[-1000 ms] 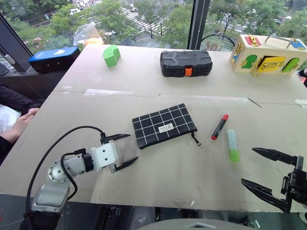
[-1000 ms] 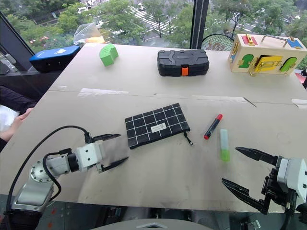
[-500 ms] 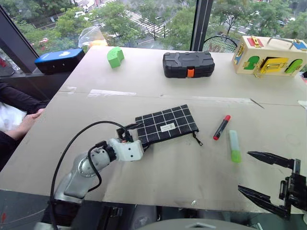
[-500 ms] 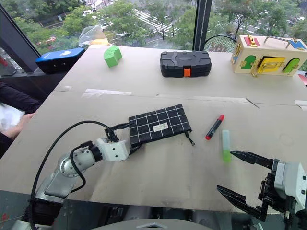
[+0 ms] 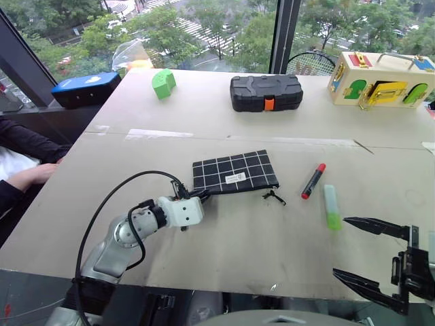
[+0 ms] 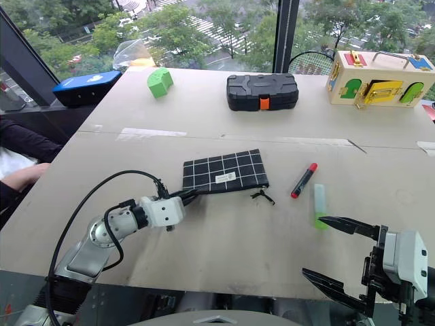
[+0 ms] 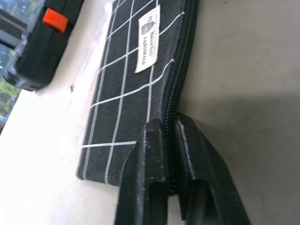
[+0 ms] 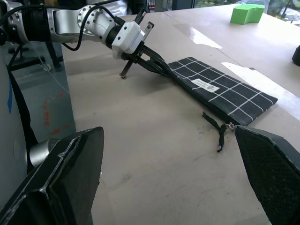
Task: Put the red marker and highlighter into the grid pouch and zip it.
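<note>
The grid pouch [image 5: 234,171] is at mid-table with its near edge tilted up, black with white lines and a small white label, its zipper pull [image 5: 274,197] trailing off the right end. My left gripper [image 5: 204,193] is shut on the pouch's left near corner, and its fingers [image 7: 154,140] pinch the zipper edge. To the right of the pouch lies the red marker [image 5: 312,180], with the pale green highlighter [image 5: 331,206] beside it. My right gripper [image 5: 341,246] stands open near the table's front edge, just short of the highlighter, with nothing between its fingers.
At the back stand a hard black case with an orange latch [image 5: 265,91], a green block [image 5: 162,82], a wooden latch box [image 5: 382,79] and a blue box [image 5: 85,85]. A person's hand [image 5: 27,178] rests at the table's left edge.
My left gripper moved forward and right to the pouch and shut on its left near corner. The right gripper stayed open in about the same place.
</note>
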